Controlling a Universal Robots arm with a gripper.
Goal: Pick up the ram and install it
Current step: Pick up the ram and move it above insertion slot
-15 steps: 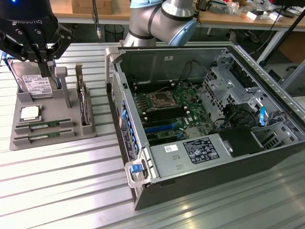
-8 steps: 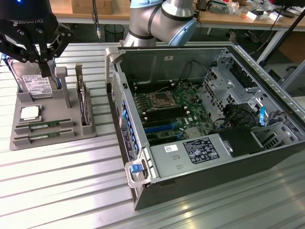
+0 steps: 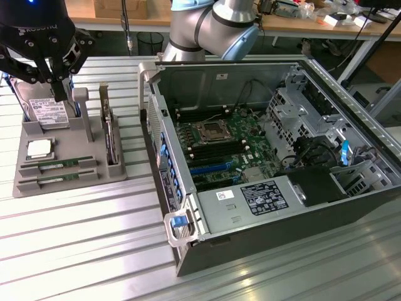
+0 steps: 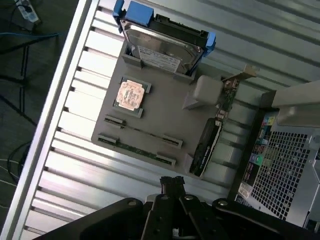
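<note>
The ram (image 3: 57, 179) stood on its long edge in a narrow slot of a gray holder (image 3: 66, 145), along the holder's edge farthest from the hard drive (image 3: 47, 113). No tool touched it. A second green stick (image 3: 59, 165) of the same kind stood in the neighbouring slot, parallel to it and just beside it, on the side toward the square silver processor chip (image 3: 39, 149). The chip sat in its own shallow recess between the sticks and the hard drive, which stood tilted in a pocket at the holder's opposite edge. An expansion card (image 3: 111, 135) stood on edge along the holder's side nearest the computer case (image 3: 376, 135). The gripper (image 3: 57, 93) hung above the hard-drive end of the holder, well apart from the ram, with its fingers pressed together and nothing between them. In the wrist view the closed fingertips (image 4: 172, 184) pointed toward the holder, and the ram (image 4: 135, 149) showed as a thin green strip between its two end clips. The holder rested near the corner of the slatted metal table (image 3: 75, 238) on the exterior view's left. The case lay on its side on the same table to the exterior view's right, open at the top. Inside it were the motherboard (image 3: 225, 141) with dark and blue slots, drive cages, and a silver power supply (image 3: 250, 204) with labels. The robot arm (image 3: 213, 25) curved above the case's far edge.
</note>
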